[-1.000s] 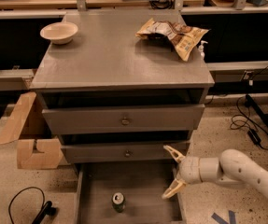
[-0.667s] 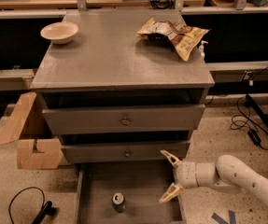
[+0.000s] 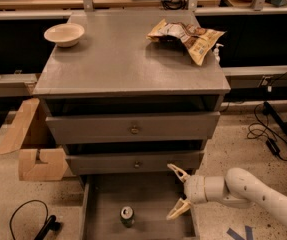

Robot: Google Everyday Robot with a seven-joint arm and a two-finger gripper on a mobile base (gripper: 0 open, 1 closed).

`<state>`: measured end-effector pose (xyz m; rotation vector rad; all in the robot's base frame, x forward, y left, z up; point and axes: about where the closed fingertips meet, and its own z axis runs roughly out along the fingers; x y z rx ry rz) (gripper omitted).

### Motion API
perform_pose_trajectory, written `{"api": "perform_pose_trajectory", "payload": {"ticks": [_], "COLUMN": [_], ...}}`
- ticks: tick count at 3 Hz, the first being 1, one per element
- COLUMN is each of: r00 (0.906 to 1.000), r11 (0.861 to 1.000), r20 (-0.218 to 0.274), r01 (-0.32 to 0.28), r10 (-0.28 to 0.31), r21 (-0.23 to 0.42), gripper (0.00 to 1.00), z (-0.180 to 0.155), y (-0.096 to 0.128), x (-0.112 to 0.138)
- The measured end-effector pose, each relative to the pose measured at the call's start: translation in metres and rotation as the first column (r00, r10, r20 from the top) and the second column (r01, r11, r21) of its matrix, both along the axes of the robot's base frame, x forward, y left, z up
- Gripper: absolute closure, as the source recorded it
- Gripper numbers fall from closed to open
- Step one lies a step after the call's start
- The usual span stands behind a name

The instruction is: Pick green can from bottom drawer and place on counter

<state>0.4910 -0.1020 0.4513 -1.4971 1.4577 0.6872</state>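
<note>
Can point(image 3: 127, 216) upright in open drawer point(image 3: 107, 196)
Bowl point(image 3: 64, 34) and snack bag point(image 3: 185, 35) lie on the table point(image 3: 123, 66); cardboard box point(image 3: 30, 144) at left. Can stands lid-up, axis vertical, on the drawer floor; pincer point(image 3: 169, 192), fingers spread, hangs right of it, apart.

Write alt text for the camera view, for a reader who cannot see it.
A white robot arm holds its open gripper over the right side of the pulled-out bottom drawer, where a green can stands upright, apart from it. On the grey counter above sit a pale bowl and a crumpled snack bag.
</note>
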Motion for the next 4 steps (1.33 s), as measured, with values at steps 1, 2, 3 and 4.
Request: {"api": "perform_pose_trajectory", "payload": {"ticks": [1, 2, 3, 4], "r00": [0.999, 0.9968, 0.9939, 0.9902], "r11": [0.998, 0.993, 0.987, 0.981], "r20": [-0.004, -0.005, -0.022, -0.058], "r01": [-0.045, -0.079, -0.105, -0.117], "r10": [0.045, 0.08, 0.108, 0.127], "r21": [0.041, 0.085, 0.123, 0.152], "gripper": [0.0, 0.0, 0.0, 0.0], "z": [-0.043, -0.101, -0.153, -0.202], "y": [0.035, 0.076, 0.109, 0.139], "x": [-0.01, -0.019, -0.024, -0.019]}}
